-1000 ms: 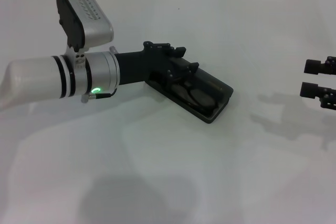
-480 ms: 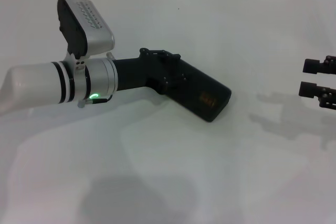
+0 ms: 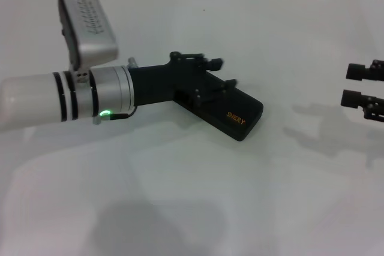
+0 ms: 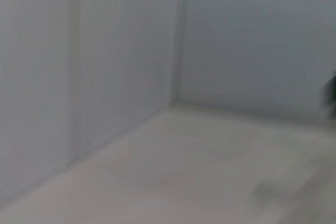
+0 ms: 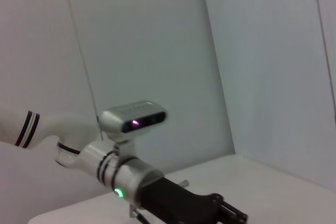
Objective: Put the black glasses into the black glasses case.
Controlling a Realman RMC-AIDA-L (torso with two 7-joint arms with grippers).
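We see the black glasses case (image 3: pixel 231 114) lying closed under our left gripper (image 3: pixel 219 74), whose fingers stand apart, gripping nothing. It looks rigid, light and smooth; we would take it by its long edges.

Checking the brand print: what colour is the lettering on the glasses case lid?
Orange, on the closed black glasses case; clearest in the head view.

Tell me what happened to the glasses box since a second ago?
The black glasses case was open with the glasses inside; the left gripper swung its lid down, so it is closed now. The case stayed in place, and the right gripper stayed parked at the table's right edge.
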